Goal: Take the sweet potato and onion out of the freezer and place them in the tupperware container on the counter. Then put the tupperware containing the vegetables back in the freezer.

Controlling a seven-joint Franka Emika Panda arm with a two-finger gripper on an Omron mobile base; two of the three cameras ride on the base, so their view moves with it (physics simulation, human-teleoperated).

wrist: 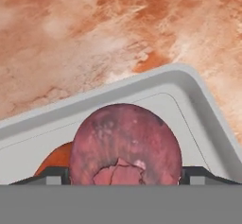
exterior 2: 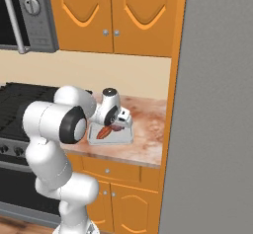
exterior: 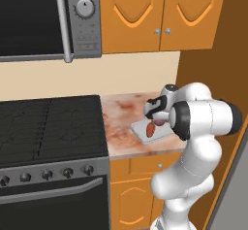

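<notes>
One arm bent low, gripper (wrist: 124, 173) straddling onion (wrist: 125, 140)

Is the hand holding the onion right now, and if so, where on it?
The onion sits between the fingertips of the hand, one at each side of its round body, over the tupperware container. Whether they grip it or have let go cannot be told.

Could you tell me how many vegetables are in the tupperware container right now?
2: the sweet potato lies in the tupperware container, and the onion sits beside it, between the gripper fingertips.

Even, shadowless, slightly soft rendering.
</notes>
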